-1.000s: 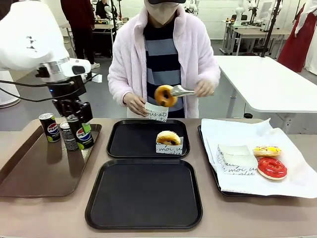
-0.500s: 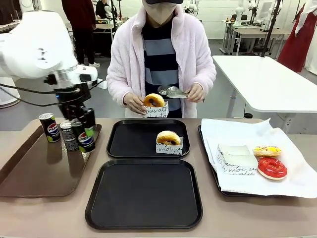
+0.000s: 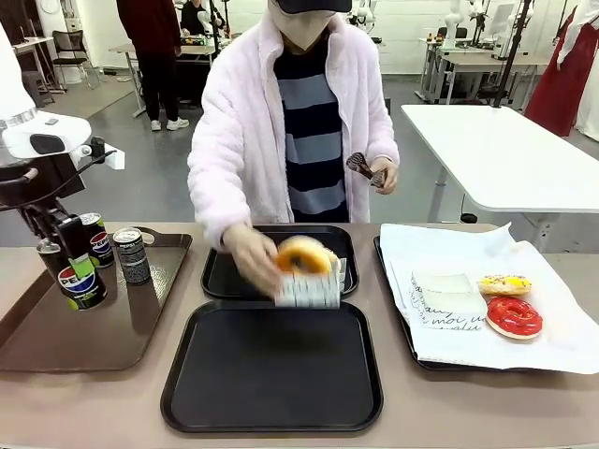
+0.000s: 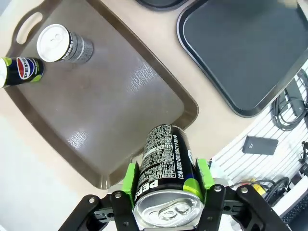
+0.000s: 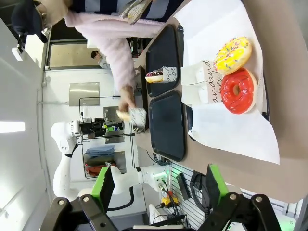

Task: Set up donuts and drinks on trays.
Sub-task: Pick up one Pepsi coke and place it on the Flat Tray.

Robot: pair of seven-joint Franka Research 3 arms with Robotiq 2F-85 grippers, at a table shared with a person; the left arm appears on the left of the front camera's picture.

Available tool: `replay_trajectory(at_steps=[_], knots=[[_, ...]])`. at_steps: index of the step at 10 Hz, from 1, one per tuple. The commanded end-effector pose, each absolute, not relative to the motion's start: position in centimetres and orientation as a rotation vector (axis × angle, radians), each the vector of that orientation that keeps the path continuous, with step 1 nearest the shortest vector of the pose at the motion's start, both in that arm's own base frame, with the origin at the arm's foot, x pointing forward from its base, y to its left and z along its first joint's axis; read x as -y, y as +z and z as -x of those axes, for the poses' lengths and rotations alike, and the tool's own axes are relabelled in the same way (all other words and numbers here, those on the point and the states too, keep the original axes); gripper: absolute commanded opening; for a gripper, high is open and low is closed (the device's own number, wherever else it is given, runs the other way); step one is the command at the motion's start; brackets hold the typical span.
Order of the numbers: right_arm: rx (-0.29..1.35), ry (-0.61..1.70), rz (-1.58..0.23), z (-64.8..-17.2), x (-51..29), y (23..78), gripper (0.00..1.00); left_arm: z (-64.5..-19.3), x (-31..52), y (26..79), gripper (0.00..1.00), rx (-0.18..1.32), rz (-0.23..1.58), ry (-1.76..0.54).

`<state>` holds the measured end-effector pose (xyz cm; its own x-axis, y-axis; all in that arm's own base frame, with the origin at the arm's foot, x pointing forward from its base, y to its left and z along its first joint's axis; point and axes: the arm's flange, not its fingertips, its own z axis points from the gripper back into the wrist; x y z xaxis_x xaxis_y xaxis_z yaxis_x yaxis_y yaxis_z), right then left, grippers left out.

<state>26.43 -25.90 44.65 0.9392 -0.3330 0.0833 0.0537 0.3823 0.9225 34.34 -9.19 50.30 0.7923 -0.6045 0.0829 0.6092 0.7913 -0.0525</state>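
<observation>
My left gripper (image 3: 73, 269) is shut on a black Pepsi can (image 3: 80, 283), held just above the left part of the brown tray (image 3: 112, 337). In the left wrist view the green pads (image 4: 129, 179) clamp that can (image 4: 166, 168) on both sides. The person's hand carries a golden donut (image 3: 301, 256) in a paper sleeve, blurred, over the gap between the far black tray (image 3: 223, 277) and the near black tray (image 3: 271, 374). A donut in a sleeve (image 5: 156, 75) sits in the far tray (image 5: 162, 45). My right gripper (image 5: 159, 188) is open, holding nothing.
Two more cans stand at the brown tray's back: a Pepsi one (image 3: 96, 240) and a greyer one (image 3: 132, 254). A paper-lined tray (image 3: 562, 346) at the right holds a sprinkled donut (image 3: 504, 284), a red donut (image 3: 513, 317) and a sleeve (image 3: 447, 299). The person's other hand holds tongs (image 3: 359, 166).
My left gripper has carried the can leftward over the brown tray. The person dropped the donut from the tongs into a sleeve and is sweeping it down toward the trays.
</observation>
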Motion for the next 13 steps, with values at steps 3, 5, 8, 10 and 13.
replay_trajectory(at_steps=[3,5,8,10,13], knots=[[0.28,-0.255,-1.174,-26.6,25.9,44.9,1.0,-35.1,9.8,50.2,0.58,0.077,0.077,-0.646],[0.28,-0.255,-1.174,-26.6,25.9,44.9,1.0,-35.1,10.0,50.1,0.58,0.085,0.068,-0.641],[0.28,-0.255,-1.174,-26.6,25.9,44.9,1.0,-37.6,12.6,49.7,0.58,0.101,0.033,-0.587],[0.28,-0.255,-1.174,-26.6,25.9,44.9,1.0,-40.2,16.1,49.2,0.58,0.16,-0.009,-0.538],[0.28,-0.255,-1.174,-26.6,25.9,44.9,1.0,-46.6,22.1,47.1,0.58,0.183,-0.037,-0.481]])
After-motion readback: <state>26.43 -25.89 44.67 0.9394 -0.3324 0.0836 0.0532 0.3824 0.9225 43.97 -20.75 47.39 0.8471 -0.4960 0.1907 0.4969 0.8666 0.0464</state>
